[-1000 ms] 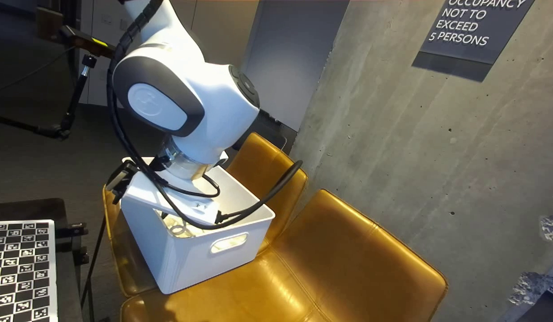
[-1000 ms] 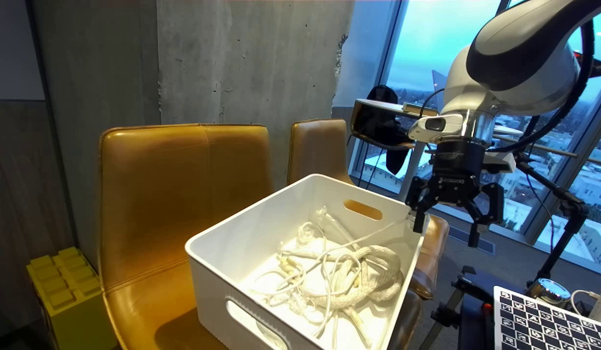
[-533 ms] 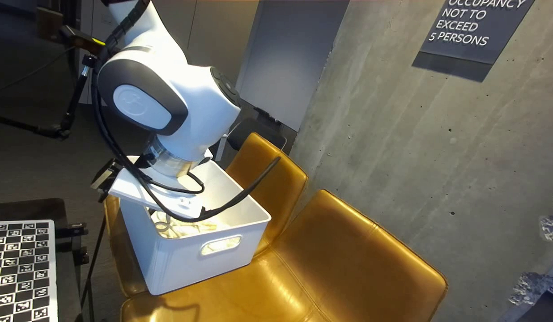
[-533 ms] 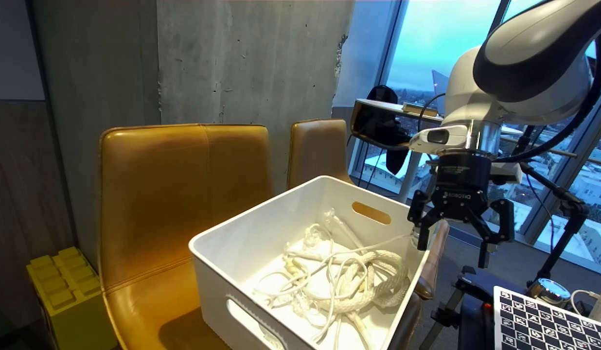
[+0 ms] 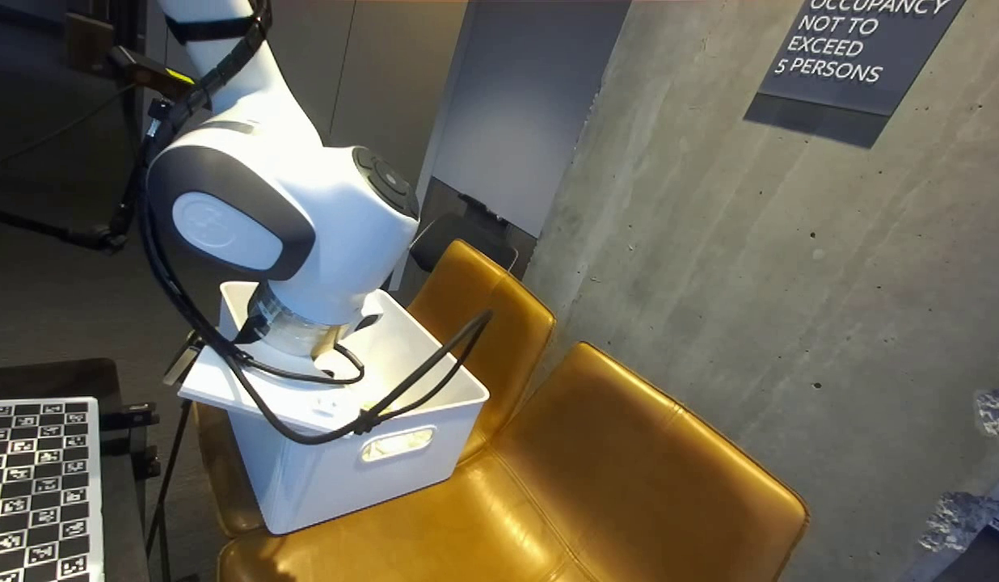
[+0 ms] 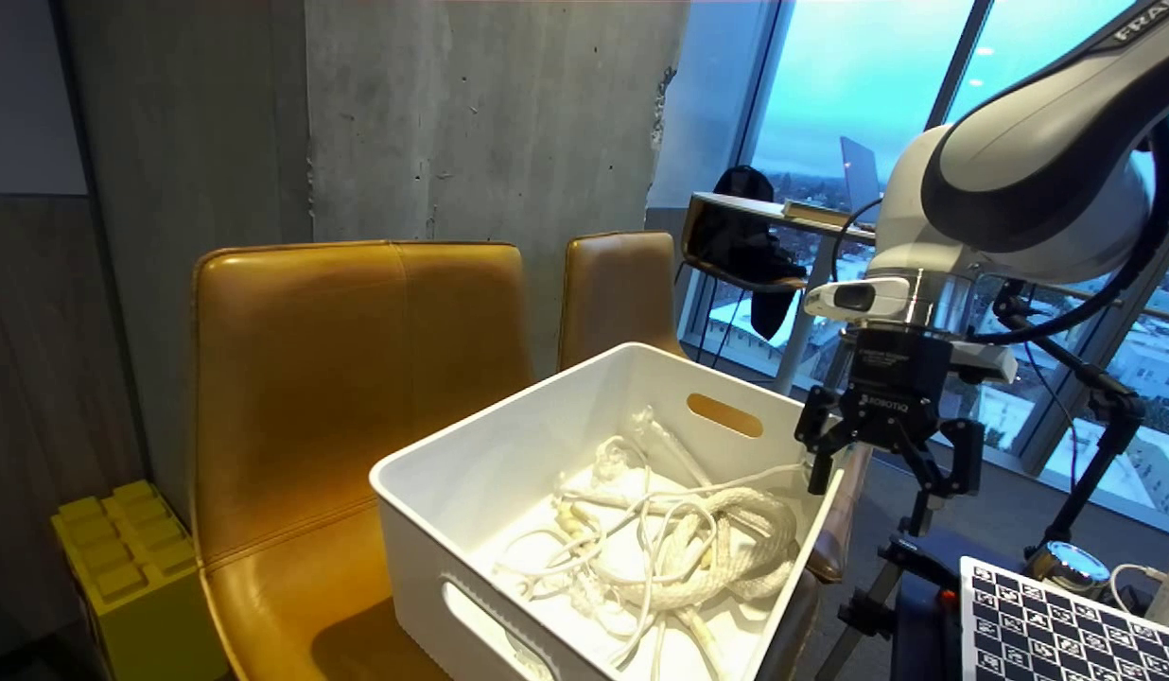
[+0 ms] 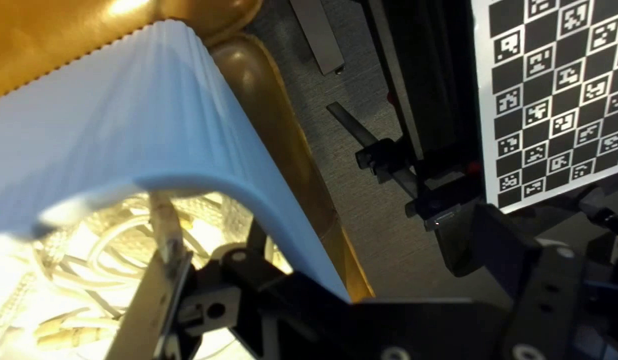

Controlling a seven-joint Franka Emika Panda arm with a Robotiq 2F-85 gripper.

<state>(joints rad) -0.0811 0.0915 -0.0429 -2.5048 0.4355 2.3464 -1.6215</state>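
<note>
Below the gripper (image 6: 873, 497), a tan leather chair (image 6: 301, 567) carries a white bin (image 6: 528, 454), which stands upright on the seat beneath one side of the gripper. A second tan chair (image 5: 645, 477) stands just beside it; how far the bin reaches onto this second seat is hard to tell. On the gripper's other side, lower than it, a dark stand (image 5: 71, 380) bears a checkered board (image 5: 40, 485).

1. On the dark sign (image 5: 851, 77) on the concrete wall (image 5: 710, 259), I read "OCCUPANCY NOT TO EXCEED 5 PERSONS".
2. My gripper (image 6: 869, 496) bears "ROBOTIQ" in white letters.
3. My arm (image 6: 1038, 137) shows "FRAN", the rest cut off at the edge of view.
</note>
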